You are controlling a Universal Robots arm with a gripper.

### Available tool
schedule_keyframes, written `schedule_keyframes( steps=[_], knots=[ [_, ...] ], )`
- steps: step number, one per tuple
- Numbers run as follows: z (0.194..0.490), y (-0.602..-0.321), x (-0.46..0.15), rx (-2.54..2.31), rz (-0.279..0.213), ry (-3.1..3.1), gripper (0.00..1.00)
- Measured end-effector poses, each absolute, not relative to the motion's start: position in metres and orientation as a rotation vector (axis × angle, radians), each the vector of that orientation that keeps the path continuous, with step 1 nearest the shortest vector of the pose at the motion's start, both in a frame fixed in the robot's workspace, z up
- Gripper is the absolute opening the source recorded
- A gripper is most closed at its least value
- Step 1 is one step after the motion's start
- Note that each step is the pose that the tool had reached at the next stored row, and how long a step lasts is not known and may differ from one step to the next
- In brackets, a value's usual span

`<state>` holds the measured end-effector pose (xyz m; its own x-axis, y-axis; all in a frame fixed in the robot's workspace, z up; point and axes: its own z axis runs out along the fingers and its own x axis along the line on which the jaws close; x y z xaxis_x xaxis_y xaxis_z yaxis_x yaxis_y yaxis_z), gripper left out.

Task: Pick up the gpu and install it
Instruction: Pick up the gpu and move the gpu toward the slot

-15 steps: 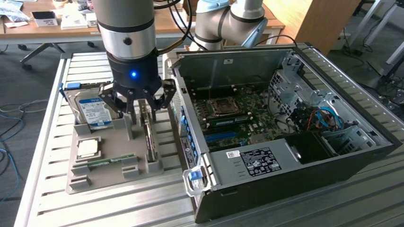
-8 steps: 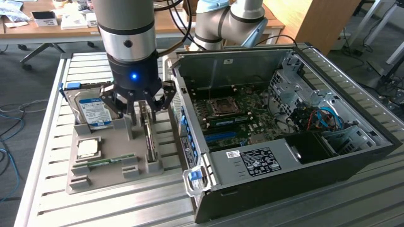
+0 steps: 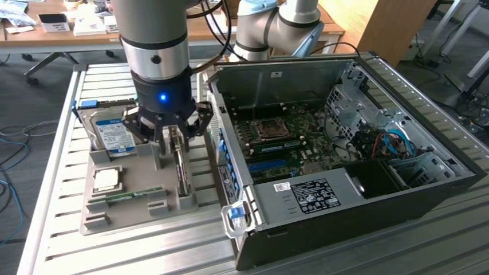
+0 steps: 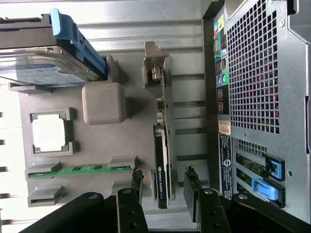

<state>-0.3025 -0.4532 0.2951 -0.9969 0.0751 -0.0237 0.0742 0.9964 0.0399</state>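
Gripper (image 4: pixel 164 181) noted with jaws apart, straddling the gpu (image 4: pixel 163 145) stood on edge in the tray (image 4: pixel 97 145); both flat faces should be squared evenly between the fingers (image 4: pixel 136 183), bracket (image 4: pixel 154 63) avoided.

Grey carpet floor (image 3: pixel 31 103) — a wooden desk (image 3: pixel 31 37) stands beyond the slatted metal table (image 3: pixel 114 252).

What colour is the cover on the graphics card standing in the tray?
Black; the graphics card shows best in the wrist view.
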Motion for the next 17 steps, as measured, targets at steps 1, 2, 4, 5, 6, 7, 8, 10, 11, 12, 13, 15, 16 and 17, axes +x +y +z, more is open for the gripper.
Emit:
schedule_keyframes(
  steps=[1,2,4,5,6,7,8,10,11,12,13,15,16,17],
  knots=[
    [0.295,-0.453,-0.303,0.116,0.06,3.114,0.47],
    [0.295,-0.453,-0.303,0.117,0.06,3.114,0.47],
    [0.293,-0.453,-0.303,0.116,0.061,3.114,0.47],
    [0.293,-0.453,-0.303,0.117,0.061,3.114,0.47],
    [0.292,-0.453,-0.303,0.116,0.061,3.114,0.47],
    [0.292,-0.453,-0.303,0.116,0.061,3.114,0.47],
    [0.291,-0.453,-0.303,0.116,0.061,3.114,0.47],
    [0.289,-0.453,-0.303,0.116,0.061,3.114,0.47],
    [0.287,-0.453,-0.303,0.116,0.061,3.114,0.47],
    [0.286,-0.453,-0.303,0.116,0.061,3.114,0.47],
    [0.285,-0.453,-0.303,0.116,0.061,3.114,0.47],
    [0.283,-0.453,-0.303,0.116,0.061,3.114,0.47],
    [0.282,-0.453,-0.303,0.117,0.061,3.114,0.47],
    [0.281,-0.453,-0.303,0.117,0.061,3.114,0.47]
  ],
)
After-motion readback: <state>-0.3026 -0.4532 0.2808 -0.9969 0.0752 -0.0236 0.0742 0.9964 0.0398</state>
